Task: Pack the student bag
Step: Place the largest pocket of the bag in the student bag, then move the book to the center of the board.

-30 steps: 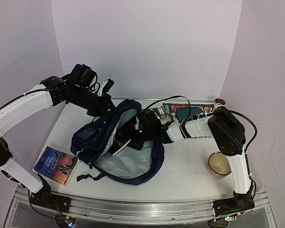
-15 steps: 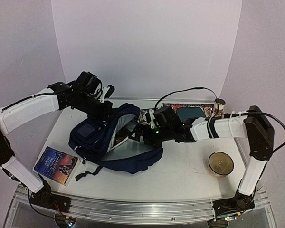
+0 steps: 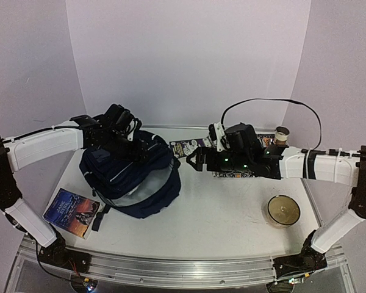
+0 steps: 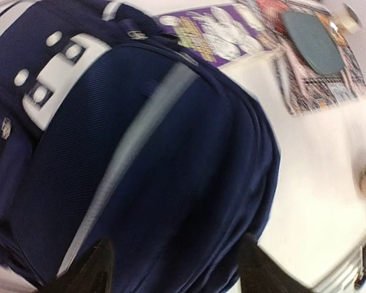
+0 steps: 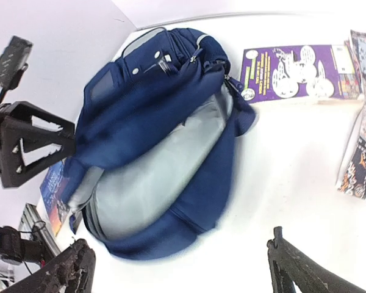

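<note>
left gripper (image 4: 177, 241): fingers spread, nothing pinched, student bag (image 3: 131, 177) right under them | right gripper (image 5: 179, 239): fingers spread wide, empty, bag out ahead of them, well apart, grey lining showing

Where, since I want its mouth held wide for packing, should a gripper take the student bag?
On the student bag, probably the top flap's free edge drooping over the gray lining. Come from above with the left gripper: the edge is a thin fold, and those open jaws hang over the bag.
</note>
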You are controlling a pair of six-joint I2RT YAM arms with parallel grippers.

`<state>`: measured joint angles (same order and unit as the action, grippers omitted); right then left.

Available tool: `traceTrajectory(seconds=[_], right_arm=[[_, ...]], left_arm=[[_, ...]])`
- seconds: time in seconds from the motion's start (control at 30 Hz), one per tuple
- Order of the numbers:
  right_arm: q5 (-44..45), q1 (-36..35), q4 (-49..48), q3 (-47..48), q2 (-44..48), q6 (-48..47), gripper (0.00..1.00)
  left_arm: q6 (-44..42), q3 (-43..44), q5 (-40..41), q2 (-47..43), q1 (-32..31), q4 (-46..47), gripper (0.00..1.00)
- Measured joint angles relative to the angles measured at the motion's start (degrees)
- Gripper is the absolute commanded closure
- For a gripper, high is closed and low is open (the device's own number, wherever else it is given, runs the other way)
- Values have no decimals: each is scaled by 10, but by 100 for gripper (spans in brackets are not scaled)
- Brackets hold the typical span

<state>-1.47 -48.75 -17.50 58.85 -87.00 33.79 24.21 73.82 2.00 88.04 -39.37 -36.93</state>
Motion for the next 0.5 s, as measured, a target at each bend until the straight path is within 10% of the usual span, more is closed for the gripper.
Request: traceTrajectory(seconds=[0.13,0.5], right_arm=[[0,5,7,0,0,-17,2],[-16,28,13,-1,0,-43,2]], left_arm=[[43,-33,60,-21,17,-1,1],[202,-141,121,-133,146,-42,1]])
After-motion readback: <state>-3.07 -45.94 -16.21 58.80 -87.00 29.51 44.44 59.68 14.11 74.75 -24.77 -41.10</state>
